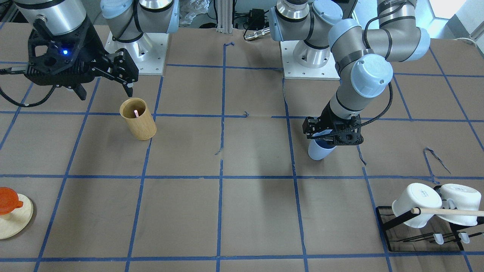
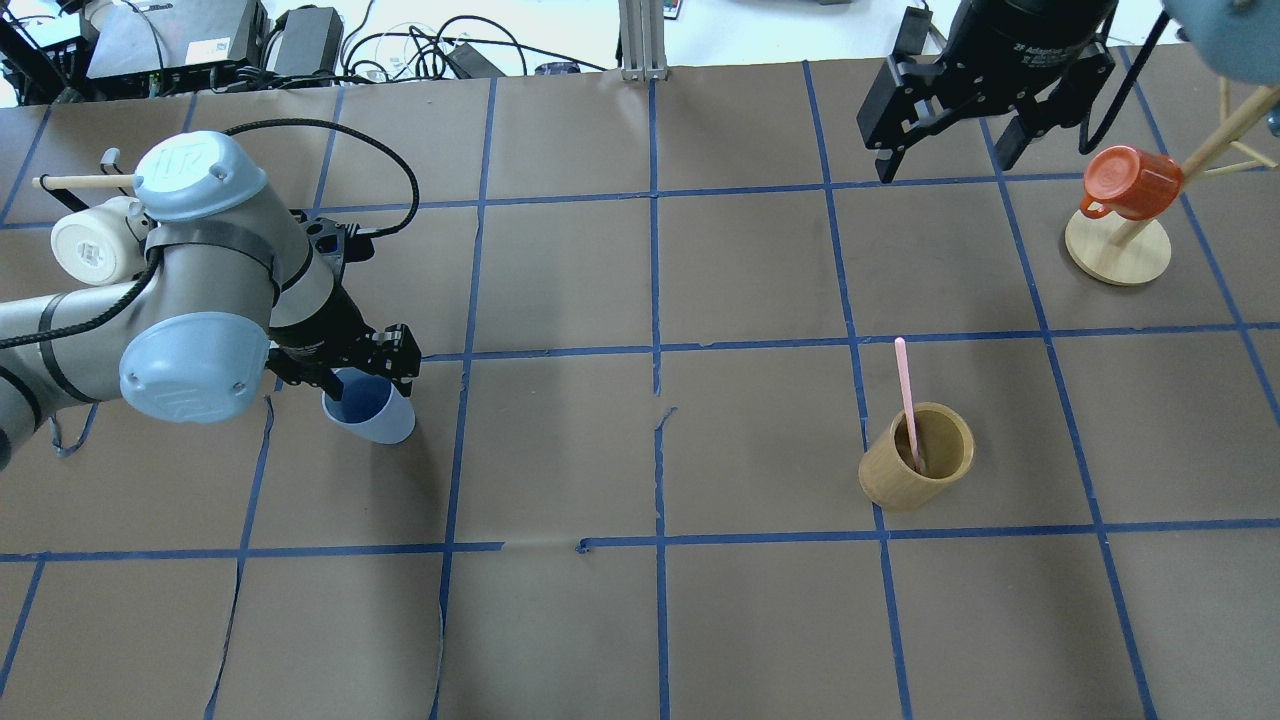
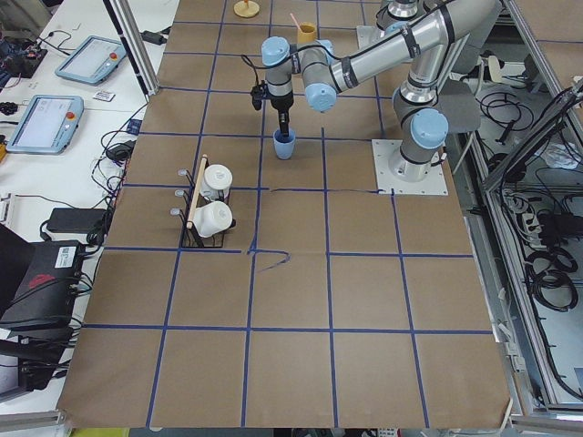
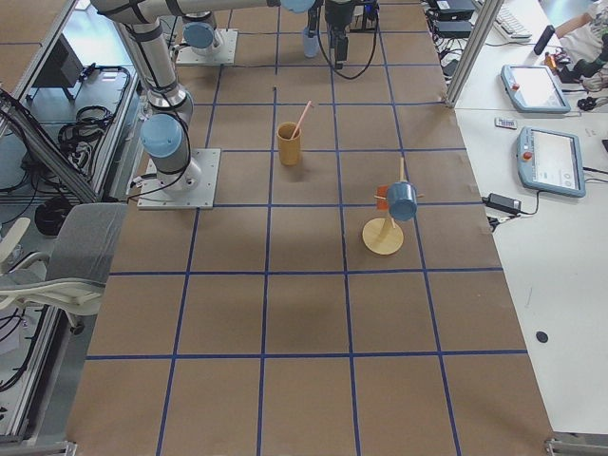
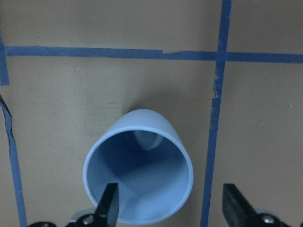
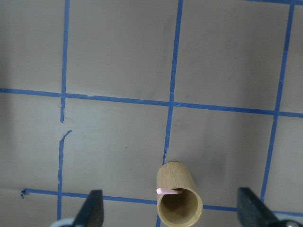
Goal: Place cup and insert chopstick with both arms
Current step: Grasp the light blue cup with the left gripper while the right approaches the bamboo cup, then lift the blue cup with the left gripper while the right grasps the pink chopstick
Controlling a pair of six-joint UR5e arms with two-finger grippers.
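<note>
Cup (image 5: 142, 130) wall stands between left claw's (image 5: 170, 198) parted fingers; right claw (image 6: 170, 194) gapes above holder (image 6: 174, 171).

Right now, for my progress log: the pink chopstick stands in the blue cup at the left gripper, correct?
No. The chopstick stands in the bamboo cup, not the blue cup, as the overhead view shows. The blue cup is at the left gripper.

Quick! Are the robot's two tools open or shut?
Left tool: open, one finger inside the blue cup, not squeezing it.
Right tool: open, holding nothing.
</note>
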